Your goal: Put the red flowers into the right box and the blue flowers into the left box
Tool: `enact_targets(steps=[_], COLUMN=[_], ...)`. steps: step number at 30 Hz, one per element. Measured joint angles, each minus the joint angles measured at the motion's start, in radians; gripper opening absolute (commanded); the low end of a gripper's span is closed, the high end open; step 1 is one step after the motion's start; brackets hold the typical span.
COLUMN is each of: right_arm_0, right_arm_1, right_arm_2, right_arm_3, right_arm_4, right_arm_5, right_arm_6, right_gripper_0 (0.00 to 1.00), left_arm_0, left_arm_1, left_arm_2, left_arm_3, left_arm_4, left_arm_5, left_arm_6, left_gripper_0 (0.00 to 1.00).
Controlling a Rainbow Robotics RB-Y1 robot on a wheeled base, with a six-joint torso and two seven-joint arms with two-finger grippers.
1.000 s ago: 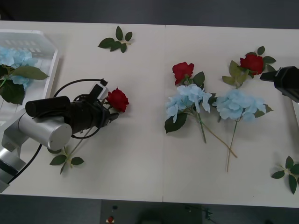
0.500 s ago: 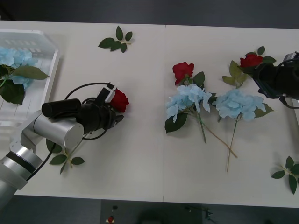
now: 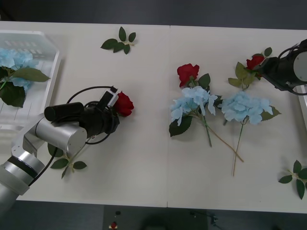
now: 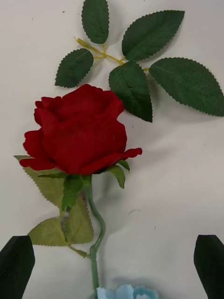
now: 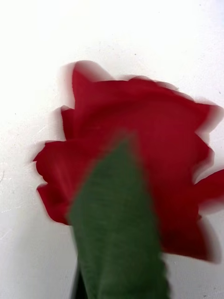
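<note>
The left end effector [image 3: 114, 119] sits low over the tabletop [image 3: 144, 163] right at the base of a red rose [image 3: 123, 103], its dark wrist body covering the stem there. Its fingers are nearly together. In the left wrist view that rose [image 5: 140, 154] sits very close to the camera with a green leaf [image 5: 116, 224] across its front. Behind the arm, the lower stem of this rose and a loose leaf sprig lie on the tabletop.

The right end effector [image 3: 261, 67] hovers over the far-right red rose [image 3: 254, 61]. Its black fingers [image 4: 16, 266] stand wide apart in the right wrist view, one on each side of the rose's stem [image 4: 95, 233], not touching it. The bloom [image 4: 79, 128] lies flat on the tabletop, with a leaf sprig [image 4: 135, 60] just beyond it.

A third red rose [image 3: 187, 74] lies near the tabletop's middle, its bloom just above a blue hydrangea cluster [image 3: 193, 103]. A second blue cluster [image 3: 245, 107] lies just beside that one, below the right end effector, and their thin stems cross lower down.

The left box [image 3: 50, 72], a white slotted tray at the tabletop's far left, holds a blue flower [image 3: 14, 60] with big green leaves. A pale sliver of the right box [image 3: 303, 103] shows at the right edge. Loose leaf sprigs lie at the top [image 3: 120, 42] and at the lower right [image 3: 295, 178].
</note>
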Motion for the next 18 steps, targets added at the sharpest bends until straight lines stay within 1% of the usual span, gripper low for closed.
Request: enact_targets(steps=[4,6,9,14,18], right_arm_0=[-0.083,-0.118,-0.147,-0.168,-0.181], right_arm_1=[0.050,0.082,0.135,0.214,0.254], right_arm_2=[0.116,0.149,0.138,0.083,0.099], right_arm_3=[0.116,0.179,0.252,0.364,0.430], right_arm_4=[0.055,0.068,0.105,0.152,0.190], right_arm_5=[-0.013,-0.024,-0.023,-0.059,-0.089], right_arm_6=[-0.026,-0.026,-0.026,-0.031,-0.057], right_gripper_0=[1.00,1.00,1.00,1.00,1.00], left_arm_0=[0.000,0.000,0.000,0.000,-0.002], left_arm_1=[0.000,0.000,0.006,0.037,0.063], left_arm_2=[0.000,0.000,0.003,0.045,0.095], left_arm_3=[-0.001,-0.007,-0.043,-0.166,-0.253], left_arm_4=[0.002,0.006,0.016,0.040,0.062], left_arm_5=[0.000,0.000,0.000,0.002,0.006], left_arm_6=[0.000,0.000,0.000,0.000,0.000], left_gripper_0=[0.00,0.00,0.00,0.00,0.00])
